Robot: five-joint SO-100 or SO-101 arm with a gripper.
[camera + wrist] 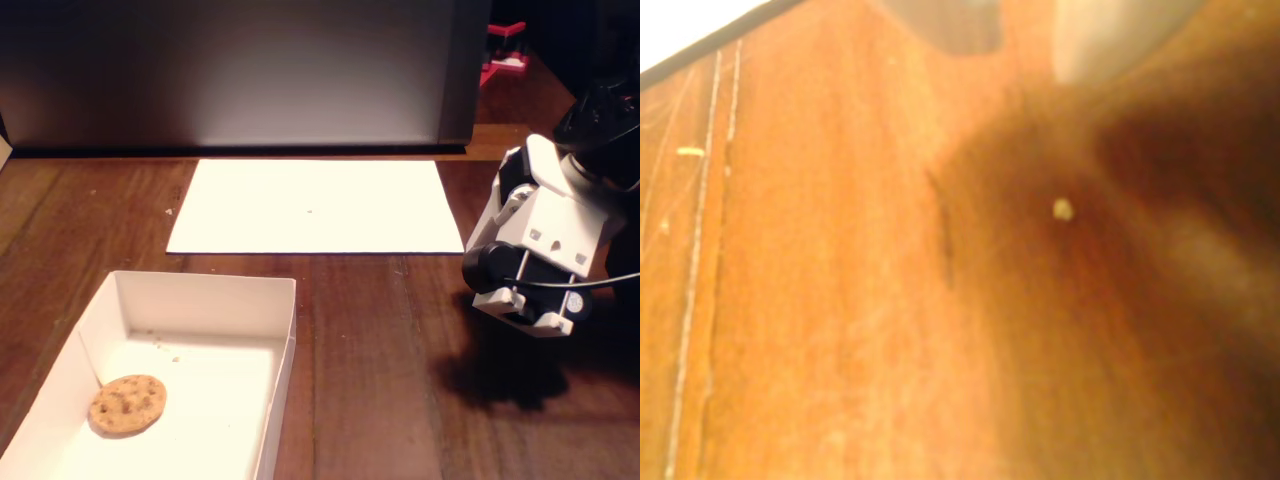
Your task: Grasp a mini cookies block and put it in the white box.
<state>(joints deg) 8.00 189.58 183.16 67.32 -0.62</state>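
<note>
While the cookie (pixel 127 404) lies flat inside the box (pixel 284 330), near its lower left in the fixed view, the arm (pixel 545 245) hangs over bare table (pixel 380 340) at the right, well apart from both. Its claw holds nothing, but it cannot be read as open or closed: the fingertips are hidden in the fixed view, and the wrist view is a blur of wood with one pale crumb (pixel 1063 209). No other cookie shows (the paper (pixel 310 205) is bare), so the placing looks done. A good finish would be to keep clear of the box wall.
</note>
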